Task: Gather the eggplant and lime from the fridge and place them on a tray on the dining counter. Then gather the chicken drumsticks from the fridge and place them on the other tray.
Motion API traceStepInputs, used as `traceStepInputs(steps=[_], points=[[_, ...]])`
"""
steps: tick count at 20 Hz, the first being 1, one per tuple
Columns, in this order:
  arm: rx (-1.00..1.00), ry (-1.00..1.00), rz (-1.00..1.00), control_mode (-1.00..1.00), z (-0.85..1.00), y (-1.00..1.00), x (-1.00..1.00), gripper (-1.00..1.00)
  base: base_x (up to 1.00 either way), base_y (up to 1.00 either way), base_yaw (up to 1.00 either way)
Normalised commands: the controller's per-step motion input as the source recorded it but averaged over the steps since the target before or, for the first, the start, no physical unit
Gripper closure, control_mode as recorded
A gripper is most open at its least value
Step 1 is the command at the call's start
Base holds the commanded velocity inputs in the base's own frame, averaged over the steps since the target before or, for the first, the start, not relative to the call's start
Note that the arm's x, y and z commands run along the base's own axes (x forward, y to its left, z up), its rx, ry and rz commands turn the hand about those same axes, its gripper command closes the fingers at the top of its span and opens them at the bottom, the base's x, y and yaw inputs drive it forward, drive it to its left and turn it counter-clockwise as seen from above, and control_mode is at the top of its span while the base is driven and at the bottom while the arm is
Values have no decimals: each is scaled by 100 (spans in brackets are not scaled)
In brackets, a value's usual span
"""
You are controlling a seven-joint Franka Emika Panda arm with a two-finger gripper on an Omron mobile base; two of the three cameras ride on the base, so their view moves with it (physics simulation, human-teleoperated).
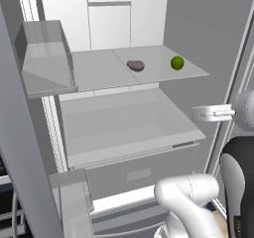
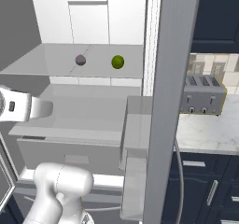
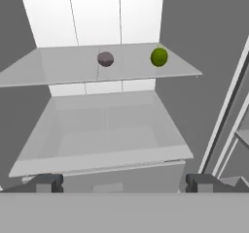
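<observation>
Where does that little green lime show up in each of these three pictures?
Left base view: the lime sits upper right of centre, near the right end of the fridge shelf.
Right base view: the lime sits upper middle, on the same shelf.
Hand view: the lime sits upper right of centre.
Shared landmark: the dark eggplant lies on the shelf just left of the lime in every view.
</observation>
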Motion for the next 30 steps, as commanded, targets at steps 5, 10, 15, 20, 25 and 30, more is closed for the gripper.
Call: traceStepInputs(steps=[5, 10, 15, 20, 25, 30], points=[[0, 3, -2, -100, 10, -1, 25, -100, 0, 0, 0], [0, 9, -6, -100, 1, -11, 13, -100, 0, 0, 0], [0, 2, -7, -100, 2, -1, 41, -100, 0, 0, 0], [0, 5, -5, -100, 1, -18, 62, -100, 0, 0, 0], [-1, -8, 0, -100, 0, -20, 41, -100, 0, 0, 0], [-5, -16, -1, -100, 0, -6, 55, -100, 0, 0, 0]])
